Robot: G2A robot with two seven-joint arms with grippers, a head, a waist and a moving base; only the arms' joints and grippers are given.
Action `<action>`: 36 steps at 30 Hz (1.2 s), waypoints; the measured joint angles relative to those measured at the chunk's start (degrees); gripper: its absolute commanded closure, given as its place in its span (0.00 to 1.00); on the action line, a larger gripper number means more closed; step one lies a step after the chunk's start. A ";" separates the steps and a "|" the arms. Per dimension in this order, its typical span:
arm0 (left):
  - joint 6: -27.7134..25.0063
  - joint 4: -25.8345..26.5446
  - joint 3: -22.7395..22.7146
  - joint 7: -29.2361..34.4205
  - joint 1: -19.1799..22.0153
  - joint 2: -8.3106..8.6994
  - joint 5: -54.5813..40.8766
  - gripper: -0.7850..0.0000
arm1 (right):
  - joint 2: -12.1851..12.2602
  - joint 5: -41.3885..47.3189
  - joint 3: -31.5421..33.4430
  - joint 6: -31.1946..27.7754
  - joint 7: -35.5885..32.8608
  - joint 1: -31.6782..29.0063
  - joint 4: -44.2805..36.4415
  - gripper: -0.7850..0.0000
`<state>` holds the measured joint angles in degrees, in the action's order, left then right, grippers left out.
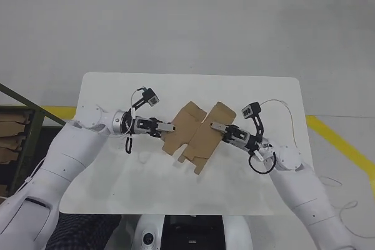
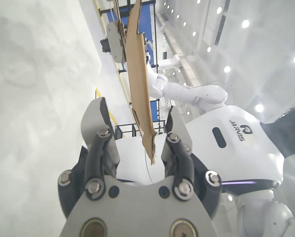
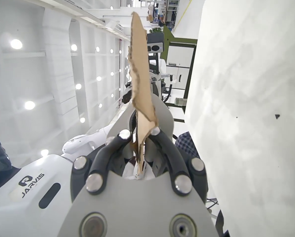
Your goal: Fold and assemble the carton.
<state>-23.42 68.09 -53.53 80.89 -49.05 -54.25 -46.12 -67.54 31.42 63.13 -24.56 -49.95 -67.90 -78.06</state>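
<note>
The flat carton is held over the table. One edge is pinched by the right gripper, fingertips partly hidden. The other edge is left untouched between the left gripper's spread fingers.

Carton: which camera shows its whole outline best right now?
The top view: the carton shows face-on, flaps visible, over the white table. The left wrist view shows it edge-on, inside the open left gripper. The right wrist view also shows it edge-on, clamped in the right gripper.
</note>
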 measured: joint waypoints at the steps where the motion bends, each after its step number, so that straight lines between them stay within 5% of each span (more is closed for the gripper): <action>1: -0.17 -0.39 -0.31 -0.18 -0.09 -0.07 -0.95 0.00 | 0.06 -1.13 0.34 -0.10 1.73 -0.74 -0.81 1.00; 12: -2.80 -3.26 -1.99 -2.80 -1.74 -1.64 -7.06 0.00 | -0.78 -3.94 -0.85 -0.07 17.81 -8.00 -7.58 1.00; 26: -9.10 -2.04 -1.27 -11.92 -4.19 -2.87 4.08 0.00 | -2.09 -10.76 -1.98 -1.57 30.16 -8.87 -6.85 1.00; 29: -9.15 -1.90 -1.12 -13.49 -4.12 -3.15 5.81 0.53 | -2.19 -11.44 -1.87 -1.45 30.45 -9.10 -7.00 1.00; 36: -8.26 -1.83 -0.69 -14.85 -3.78 -3.86 7.23 0.94 | -2.43 -12.95 -1.47 -0.80 30.91 -8.83 -6.89 1.00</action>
<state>-31.68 66.26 -54.22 66.04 -52.83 -58.10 -38.89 -69.97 18.48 61.66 -25.36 -19.04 -76.73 -84.95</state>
